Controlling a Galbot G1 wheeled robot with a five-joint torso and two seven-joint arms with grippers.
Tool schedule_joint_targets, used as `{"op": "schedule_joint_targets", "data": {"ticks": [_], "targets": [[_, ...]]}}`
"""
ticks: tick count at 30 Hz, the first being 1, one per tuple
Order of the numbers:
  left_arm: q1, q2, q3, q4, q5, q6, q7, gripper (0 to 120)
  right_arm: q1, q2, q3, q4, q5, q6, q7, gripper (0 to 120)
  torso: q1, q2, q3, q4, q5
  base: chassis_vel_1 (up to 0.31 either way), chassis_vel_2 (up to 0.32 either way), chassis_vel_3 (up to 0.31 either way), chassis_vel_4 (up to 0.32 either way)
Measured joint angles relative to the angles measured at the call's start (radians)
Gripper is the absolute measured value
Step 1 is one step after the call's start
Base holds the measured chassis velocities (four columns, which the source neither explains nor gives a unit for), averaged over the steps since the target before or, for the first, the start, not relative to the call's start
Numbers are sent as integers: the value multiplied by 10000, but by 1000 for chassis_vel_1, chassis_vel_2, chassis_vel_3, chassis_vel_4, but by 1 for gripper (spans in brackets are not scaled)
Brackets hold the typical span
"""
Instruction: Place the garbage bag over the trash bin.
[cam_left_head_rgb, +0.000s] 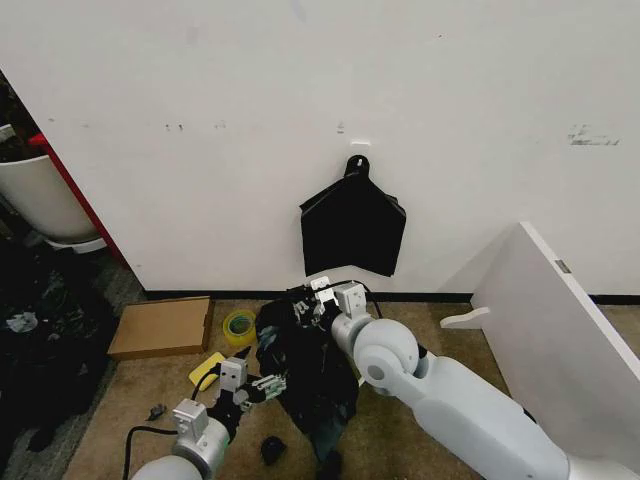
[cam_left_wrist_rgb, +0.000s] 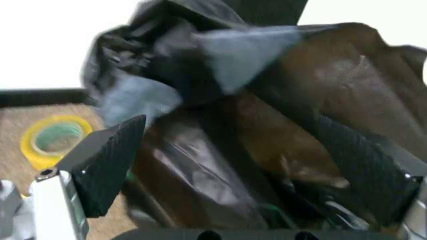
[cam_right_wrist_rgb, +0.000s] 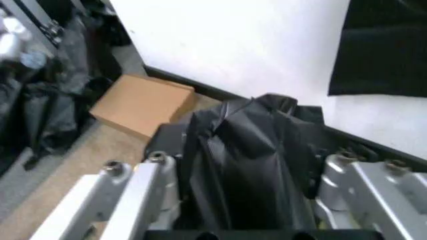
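The garbage bag is a crumpled, glossy black heap on the carpet in front of the wall. My right gripper sits at its top edge. In the right wrist view, a bunched fold of the garbage bag rises between the fingers of my right gripper, which is partly open and opening. My left gripper reaches toward the heap's left side. In the left wrist view my left gripper is open, with the garbage bag bulging between its black pads. The trash bin is hidden.
A flat black bundle hangs on the wall above. A cardboard box and a yellow tape roll lie to the left. A white board leans at the right. A white tub and dark bags crowd the left edge.
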Motion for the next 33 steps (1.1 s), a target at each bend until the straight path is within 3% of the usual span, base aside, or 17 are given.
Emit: {"op": "schedule_joint_targets", "data": {"ticks": [2,7,15,27,30,33], "targets": [[-21,0,40,-2,-38,31,-24,100,-18,-6,34,23,-2,26,-33,48,0,0,0,0,0,0,0,0,0],[-500,-219,725,-43,-1304,731,-789,98,-321,-330,468,421,-71,63,-114,72,0,0,0,-1,-1,0,0,0,0],[-1178,-869,972,164,-2651,1483,-2062,94,-1567,-1001,1398,1050,-171,-26,-123,98,0,0,0,1,1,0,0,0,0],[-2487,-2414,1609,1300,-3480,2148,-3351,91,-2416,-1570,1894,1788,-240,-166,40,100,2,0,1,3,4,0,0,0,0],[-2770,-2759,1836,1571,-3223,2392,-3799,90,-2530,-1683,1947,1970,-182,-231,184,100,2,0,1,-1,-1,0,0,0,0],[-2745,-2690,1864,1433,-2988,2840,-4270,88,-2642,-1776,2004,2046,-153,-256,272,100,2,0,1,-2,-1,0,0,0,0]]}}
